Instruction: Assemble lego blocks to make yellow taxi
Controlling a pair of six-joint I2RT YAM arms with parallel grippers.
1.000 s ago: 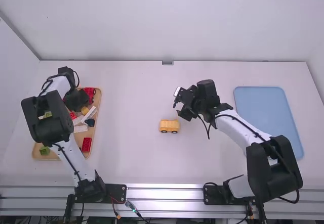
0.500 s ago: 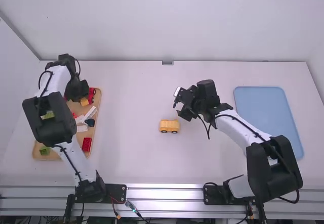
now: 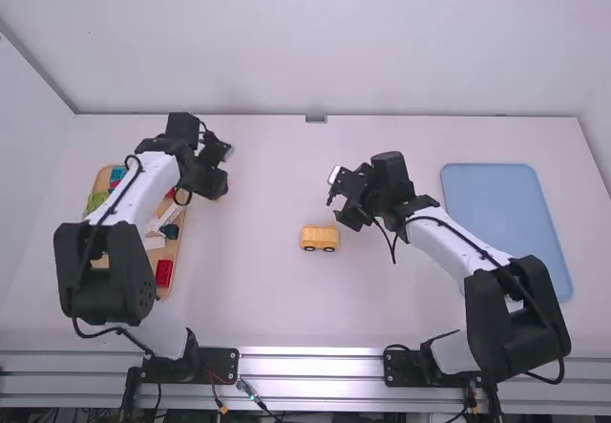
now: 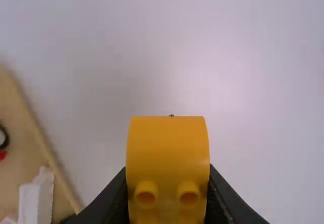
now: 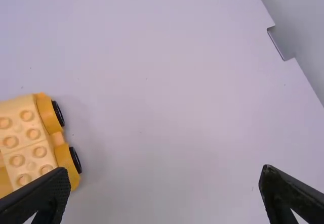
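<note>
My left gripper [image 3: 221,194] hangs over the table just right of the wooden tray. In the left wrist view the left gripper [image 4: 169,209] is shut on a yellow block [image 4: 168,148] with a rounded top and studs facing the camera. Near the table's middle stands the yellow car base [image 3: 320,238] on its wheels. Beyond it to the upper right is my right gripper [image 3: 336,199]. The right wrist view has the right gripper [image 5: 164,183] wide open, nothing between its fingers, and the car base [image 5: 30,143] beside the left finger.
The wooden tray [image 3: 178,249] at the left holds a red block [image 3: 164,272], white pieces [image 3: 156,243], green blocks and others, partly under the left arm. A blue tray [image 3: 504,213] lies on the right, behind the right arm.
The left gripper has come out from over the wooden tray and moved right, with the yellow block in it. The right arm and the car base have stayed put.
</note>
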